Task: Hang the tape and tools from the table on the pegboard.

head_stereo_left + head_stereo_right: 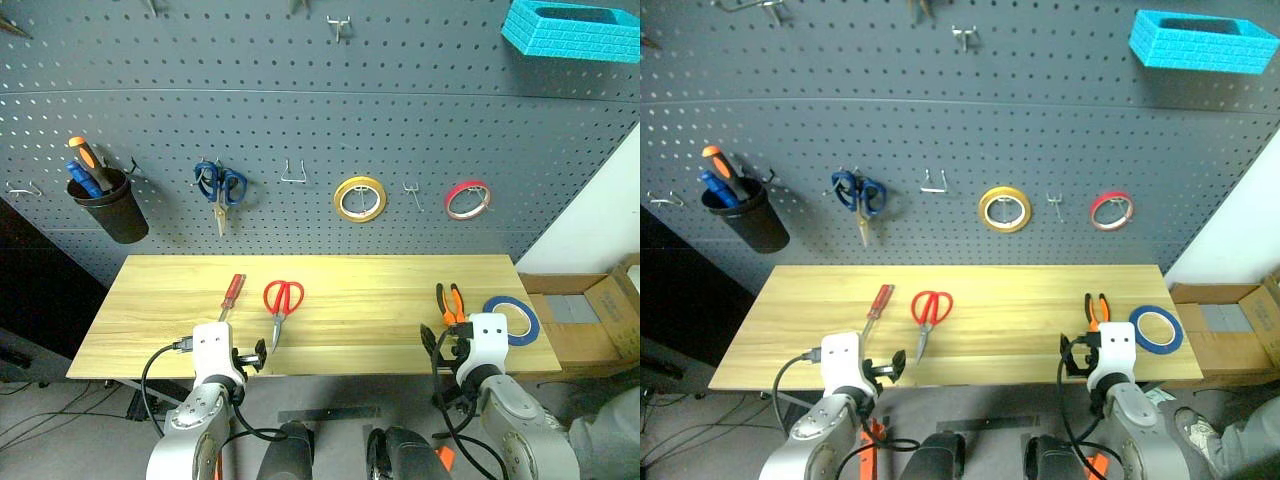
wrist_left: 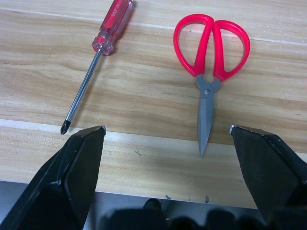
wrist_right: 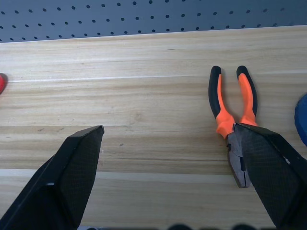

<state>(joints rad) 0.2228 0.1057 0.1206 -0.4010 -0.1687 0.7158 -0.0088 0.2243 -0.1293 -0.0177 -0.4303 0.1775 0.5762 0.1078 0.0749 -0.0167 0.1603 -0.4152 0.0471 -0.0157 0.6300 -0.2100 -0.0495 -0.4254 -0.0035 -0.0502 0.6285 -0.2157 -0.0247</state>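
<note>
Both tools, left (image 1: 247, 357) and right (image 1: 447, 345), are held wide open and empty at the worktop (image 1: 350, 290) edge; scissors (image 1: 280, 305) are best gripped at the pivot, then hung on the pegboard (image 1: 300, 100).

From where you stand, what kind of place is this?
Probably a workshop tool corner: a dark pegboard with hooks, a wooden table below it, and red scissors and pliers lying on it.

Head stereo pair looking forward-down over light wooden plank table (image 1: 380, 300) toward dark grey pegboard (image 1: 300, 100); wrist views close above near table edge.
</note>
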